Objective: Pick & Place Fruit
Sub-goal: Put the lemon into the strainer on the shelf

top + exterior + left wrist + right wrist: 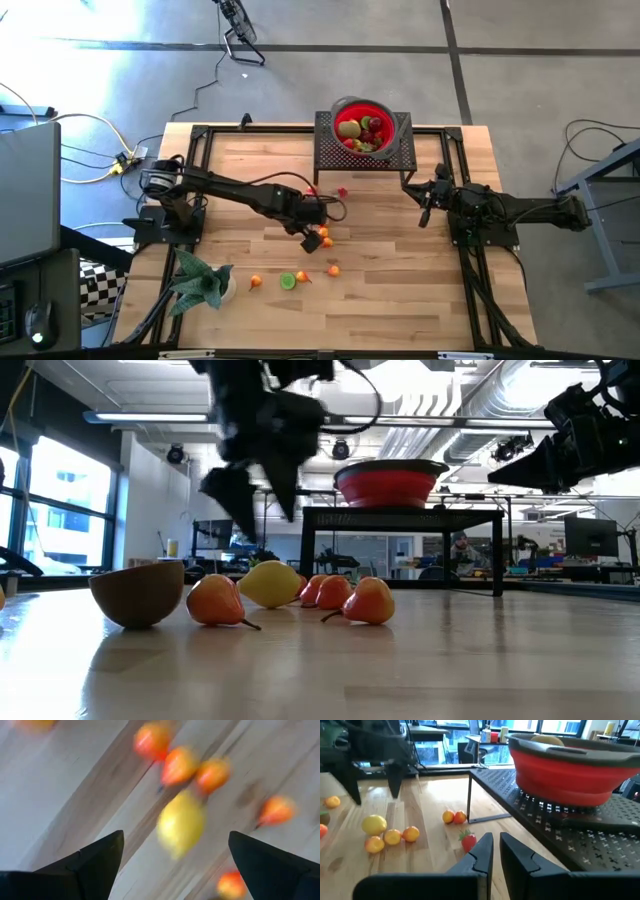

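My left gripper [175,834] [308,238] hangs open above the middle of the table, fingers pointing steeply down. A yellow lemon [181,822] [270,582] lies on the wood below the gap between its fingers, untouched. Several small orange fruits [179,765] [326,242] lie around the lemon. A brown kiwi half [138,592] and a red strawberry [468,841] also rest on the table. My right gripper [495,851] [428,205] waits shut at the right side, level, with nothing in it.
A red bowl [362,125] with fruit inside stands on a black perforated stand [330,150] at the far edge. A green leafy plant [205,283] sits near the front left. More orange fruits [256,282] lie toward the near edge. Black frame rails [470,290] run along the table's sides.
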Motion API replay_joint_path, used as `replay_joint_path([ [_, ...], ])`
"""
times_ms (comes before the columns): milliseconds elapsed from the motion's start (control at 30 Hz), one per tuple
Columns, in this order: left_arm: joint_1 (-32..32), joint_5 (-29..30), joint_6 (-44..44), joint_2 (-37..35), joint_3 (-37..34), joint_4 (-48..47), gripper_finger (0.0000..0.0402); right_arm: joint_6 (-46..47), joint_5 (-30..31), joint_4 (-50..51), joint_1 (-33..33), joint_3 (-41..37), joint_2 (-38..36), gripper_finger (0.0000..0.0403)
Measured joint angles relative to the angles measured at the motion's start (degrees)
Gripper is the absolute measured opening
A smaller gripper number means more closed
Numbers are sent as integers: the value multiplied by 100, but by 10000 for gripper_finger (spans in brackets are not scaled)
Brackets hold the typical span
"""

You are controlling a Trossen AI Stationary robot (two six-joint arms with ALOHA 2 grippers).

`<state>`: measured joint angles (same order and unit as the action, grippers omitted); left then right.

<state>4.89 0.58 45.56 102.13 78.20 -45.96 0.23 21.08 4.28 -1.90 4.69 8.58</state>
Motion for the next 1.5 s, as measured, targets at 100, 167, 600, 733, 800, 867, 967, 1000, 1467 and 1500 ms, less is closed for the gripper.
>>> replay_joint_path([
  [100, 2, -6, 85, 77, -84, -66, 353, 0, 0, -27, -1, 2, 16, 26],
  [167, 2, -12, 85, 200, -64, 217, 353, 0, 0, -9, -1, 0, 26, 26],
  [600, 4, -178, 81, 661, -50, 487, 353, 0, 15, -42, -1, -5, 151, 26],
  [733, 5, -304, 84, 757, -47, 524, 353, -2, 8, -50, 0, -4, 201, 26],
  [800, 4, -318, 84, 777, -68, 369, 353, -19, 6, -101, -1, -2, 217, 26],
  [867, 4, -323, 81, 808, -67, 439, 353, -28, 0, -67, 0, -2, 222, 26],
  [967, 4, -321, 82, 839, -66, 317, 353, -30, 0, -112, 1, -2, 225, 26],
  [1000, 4, -321, 81, 839, -66, 352, 353, -31, 2, -106, -1, -2, 227, 26],
  [1467, 4, -603, 72, 839, -64, 55, 353, -42, 2, -108, 1, -2, 227, 26],
  [1500, 4, -606, 53, 839, -64, 14, 353, -43, 0, -107, 0, -2, 227, 26],
])
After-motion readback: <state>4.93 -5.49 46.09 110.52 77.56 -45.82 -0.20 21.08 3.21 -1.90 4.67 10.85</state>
